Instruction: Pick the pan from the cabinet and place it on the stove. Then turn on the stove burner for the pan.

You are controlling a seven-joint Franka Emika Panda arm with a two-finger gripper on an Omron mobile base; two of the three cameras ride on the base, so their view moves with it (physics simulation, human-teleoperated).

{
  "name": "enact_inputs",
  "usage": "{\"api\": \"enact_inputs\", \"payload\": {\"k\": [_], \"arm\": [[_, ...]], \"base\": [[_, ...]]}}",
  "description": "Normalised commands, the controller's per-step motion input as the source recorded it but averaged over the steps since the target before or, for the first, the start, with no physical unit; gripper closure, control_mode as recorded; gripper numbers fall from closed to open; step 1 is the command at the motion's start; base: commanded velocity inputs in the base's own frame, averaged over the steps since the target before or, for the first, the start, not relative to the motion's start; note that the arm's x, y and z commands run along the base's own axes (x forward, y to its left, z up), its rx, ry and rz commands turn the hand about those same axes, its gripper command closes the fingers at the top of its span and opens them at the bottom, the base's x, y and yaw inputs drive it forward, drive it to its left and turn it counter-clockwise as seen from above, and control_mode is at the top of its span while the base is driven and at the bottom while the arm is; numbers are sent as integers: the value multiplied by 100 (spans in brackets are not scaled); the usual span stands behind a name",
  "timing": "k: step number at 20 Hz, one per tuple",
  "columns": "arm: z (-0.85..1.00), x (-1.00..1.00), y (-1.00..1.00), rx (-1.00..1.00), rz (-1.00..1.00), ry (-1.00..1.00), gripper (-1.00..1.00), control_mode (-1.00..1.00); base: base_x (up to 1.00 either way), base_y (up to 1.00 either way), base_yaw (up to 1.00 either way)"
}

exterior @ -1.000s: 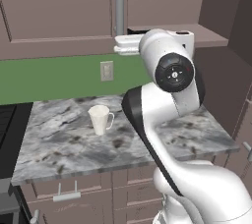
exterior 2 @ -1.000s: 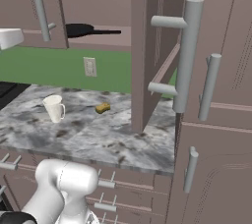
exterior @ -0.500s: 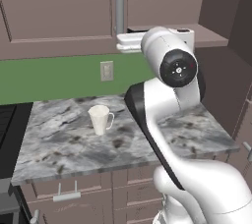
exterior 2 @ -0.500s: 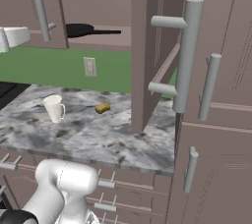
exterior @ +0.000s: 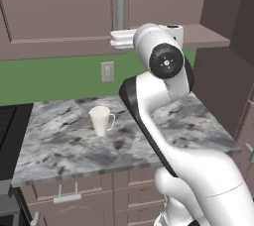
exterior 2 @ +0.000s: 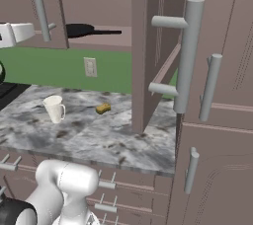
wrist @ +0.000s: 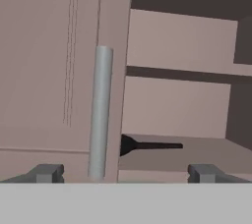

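Now I have the gripper (wrist: 125, 173) up at the cabinet (wrist: 59, 70), its two fingertips (wrist: 47, 173) spread wide with nothing between them. Through the hand view the left door's silver bar handle (wrist: 100, 112) stands upright to the right of the left fingertip, and to its right the cabinet is open. The pan (wrist: 129, 145) lies on the lower shelf (wrist: 197, 152) in there, its body mostly hidden behind the door edge, its thin black handle pointing right along the shelf.

From the right base view the pan (exterior 2: 81, 30) sits flat on that same shelf, handle toward the swung-out right door (exterior 2: 148, 46), and the white hand (exterior 2: 17, 34) shows at the left edge, just short of the closed door. Compared with a second ago, that hand has pushed further in from the left edge toward the cabinet; in the left base view the arm's elbow (exterior: 166, 61) has shifted slightly left and the hand (exterior: 124, 39) has stayed level with the cabinet's bottom edge.

Below, the mug (exterior: 100, 120) and the sponge (exterior 2: 103, 108) on the counter (exterior: 64, 145) have not moved. The stove (exterior: 10, 131) shows at the far left.
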Motion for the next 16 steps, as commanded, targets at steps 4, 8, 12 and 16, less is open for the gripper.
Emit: {"api": "enact_inputs", "payload": {"k": [4,8,12,16], "arm": [[-1,43,36,0,2,0,-100,-100],[0,43,18,0,4,0,-100,-100],[0,41,6,0,6,0,-100,-100],[0,42,1,0,8,0,-100,-100]], "base": [[0,0,0],[0,0,0],[0,0,0],[0,0,0]]}}
